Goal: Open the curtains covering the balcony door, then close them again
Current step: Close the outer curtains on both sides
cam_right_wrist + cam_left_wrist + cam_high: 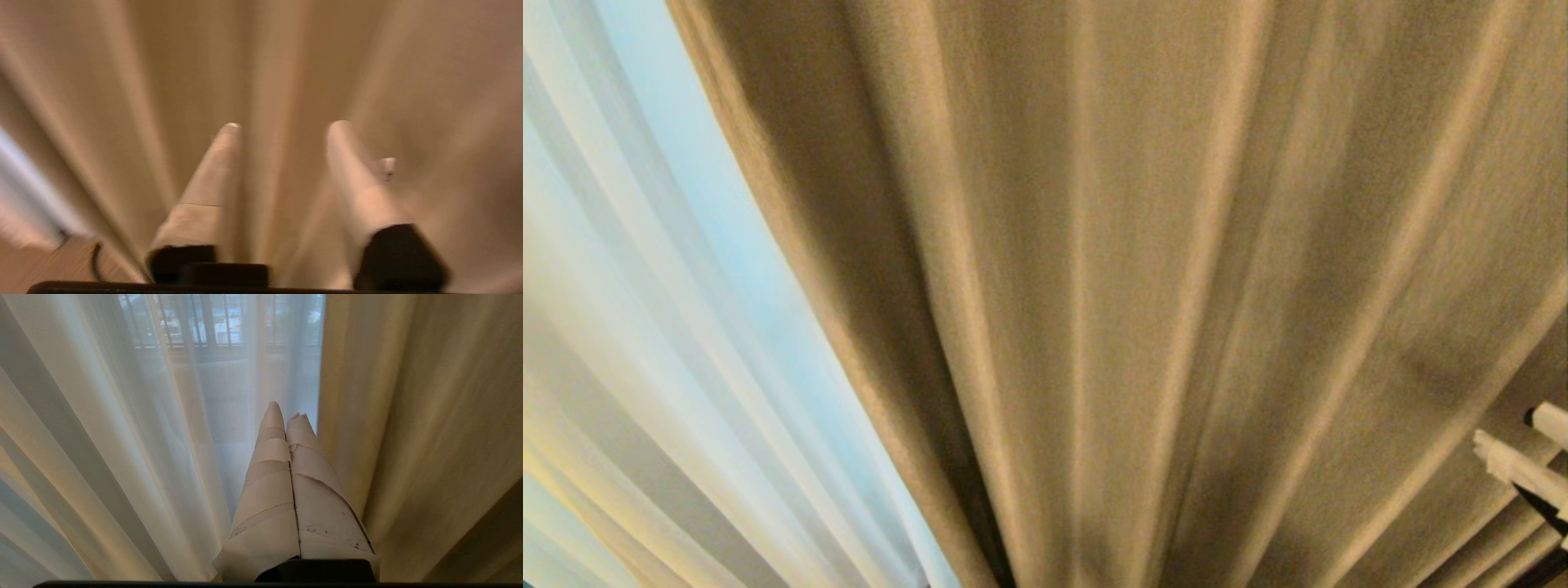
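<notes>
The right end effector (1523, 445) is poking into the head view at about four o'clock, its two white-taped fingers (212, 179) standing apart with a clear gap between them and nothing gripped in that gap. In the right wrist view those fingers are pointing straight at the tan folds, one pleat running up between them; whether they are touching the cloth is not clear. A strip of wooden floor (53, 261) is showing at the edge of that view, with a thin dark cord lying on it.

The left end effector (288, 416) is sitting closed, its two taped fingers pressed together and holding nothing, just beside the edge where the two fabrics meet.

Behind the end effectors the curtains (1143, 310) are filling nearly the whole head view: one heavy tan panel hanging in long pleats from twelve o'clock down to six, and one sheer white panel (645, 343) hanging at nine o'clock, glowing with daylight.

Farthest off, through the sheer cloth in the left wrist view, a dark railing (204, 330) with upright bars is showing faintly.
</notes>
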You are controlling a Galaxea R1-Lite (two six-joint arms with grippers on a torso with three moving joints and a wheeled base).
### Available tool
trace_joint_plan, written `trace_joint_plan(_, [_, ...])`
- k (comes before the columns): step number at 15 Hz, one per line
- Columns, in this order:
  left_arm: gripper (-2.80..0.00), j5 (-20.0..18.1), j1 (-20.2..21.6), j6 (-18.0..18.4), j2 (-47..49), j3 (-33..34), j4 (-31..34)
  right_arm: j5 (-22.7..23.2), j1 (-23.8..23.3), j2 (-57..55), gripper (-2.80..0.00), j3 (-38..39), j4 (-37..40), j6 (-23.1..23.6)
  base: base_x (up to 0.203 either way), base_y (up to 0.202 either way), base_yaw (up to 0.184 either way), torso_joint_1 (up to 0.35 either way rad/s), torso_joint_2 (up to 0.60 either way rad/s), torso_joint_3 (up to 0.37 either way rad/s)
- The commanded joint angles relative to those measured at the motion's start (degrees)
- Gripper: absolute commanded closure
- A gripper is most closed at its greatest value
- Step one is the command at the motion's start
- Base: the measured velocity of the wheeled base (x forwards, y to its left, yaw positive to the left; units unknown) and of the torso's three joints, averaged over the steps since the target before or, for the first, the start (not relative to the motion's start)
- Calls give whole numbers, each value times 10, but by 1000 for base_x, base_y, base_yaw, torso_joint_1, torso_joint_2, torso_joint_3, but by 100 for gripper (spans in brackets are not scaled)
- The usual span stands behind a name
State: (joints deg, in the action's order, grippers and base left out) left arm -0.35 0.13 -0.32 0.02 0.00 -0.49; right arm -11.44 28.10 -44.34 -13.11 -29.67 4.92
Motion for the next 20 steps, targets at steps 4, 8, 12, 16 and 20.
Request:
trace_joint_plan(4, [0, 0, 0, 0, 0, 0, 0, -23, -31, -9, 0, 32, -39, -19, 0, 0, 0, 0, 0, 0])
trace_joint_plan(8, [0, 0, 0, 0, 0, 0, 0, -18, -136, -8, 0, 93, -57, -20, 0, 0, 0, 0, 0, 0])
trace_joint_plan(12, [0, 0, 0, 0, 0, 0, 0, 49, -216, 81, 0, 131, 0, -21, 0, 0, 0, 0, 0, 0])
trace_joint_plan(16, [0, 0, 0, 0, 0, 0, 0, 84, -261, 210, 0, 131, 170, -15, 0, 0, 0, 0, 0, 0])
trace_joint_plan(20, [0, 0, 0, 0, 0, 0, 0, 117, -265, 312, 0, 131, 267, 13, 0, 0, 0, 0, 0, 0])
